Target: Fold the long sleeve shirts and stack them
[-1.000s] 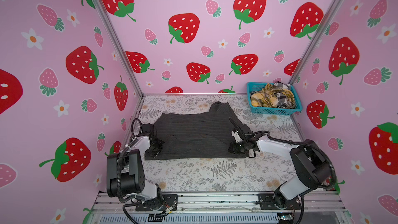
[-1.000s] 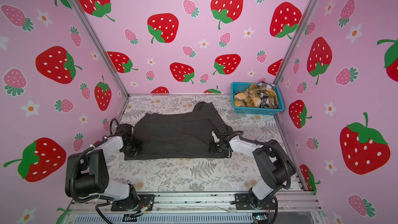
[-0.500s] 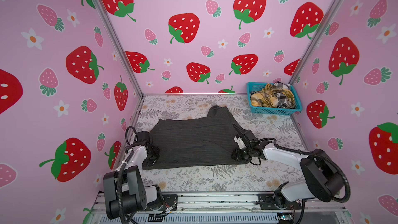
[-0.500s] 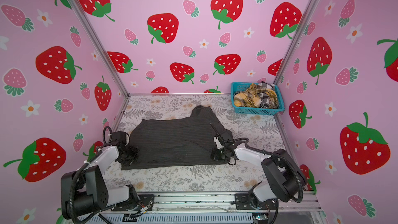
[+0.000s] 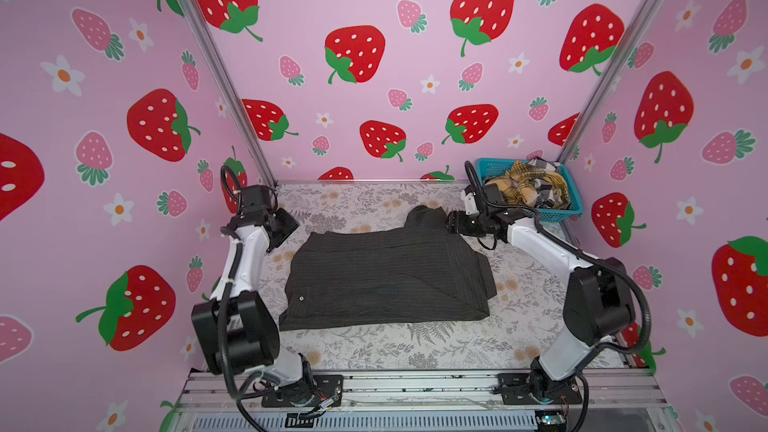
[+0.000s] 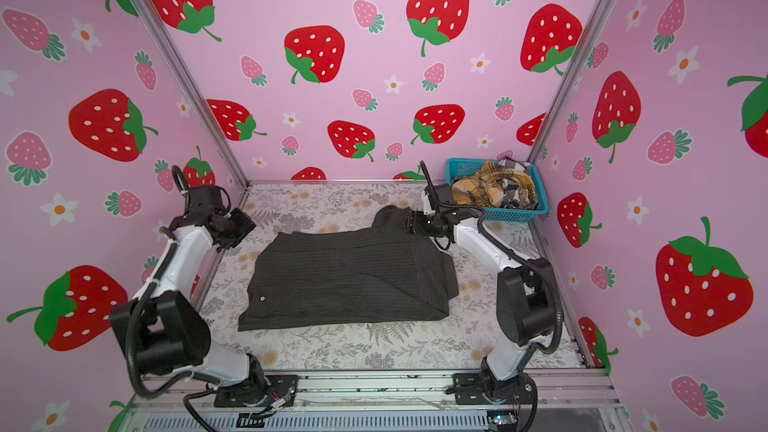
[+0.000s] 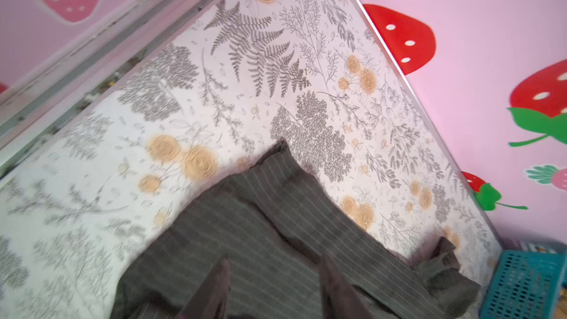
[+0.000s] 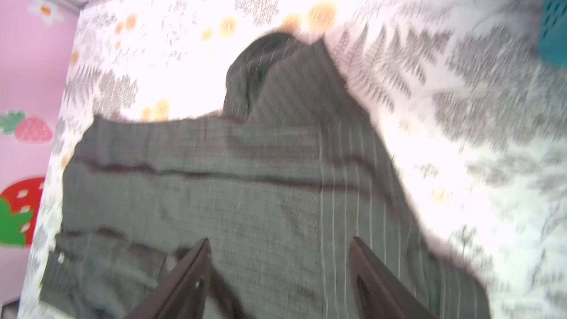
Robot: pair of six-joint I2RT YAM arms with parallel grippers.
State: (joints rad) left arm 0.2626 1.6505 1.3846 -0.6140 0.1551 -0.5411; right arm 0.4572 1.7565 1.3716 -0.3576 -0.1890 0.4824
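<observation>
Across the middle of the worktop (image 5: pixel 374 353) I see the charcoal pinstriped shirt (image 5: pixel 386 280) lying flat as a folded rectangle, one whitish button (image 5: pixel 301 298) showing near its front left corner. The left jaws stand apart with nothing between them, up off the shirt's far left corner. The right jaws are apart too, empty, close to the bunched cloth at its far right. The mustard plaid shirt (image 5: pixel 519 192) and the black-and-white checked shirt (image 5: pixel 541 164) sit crumpled in the turquoise basket (image 5: pixel 552 212) in the far right corner.
</observation>
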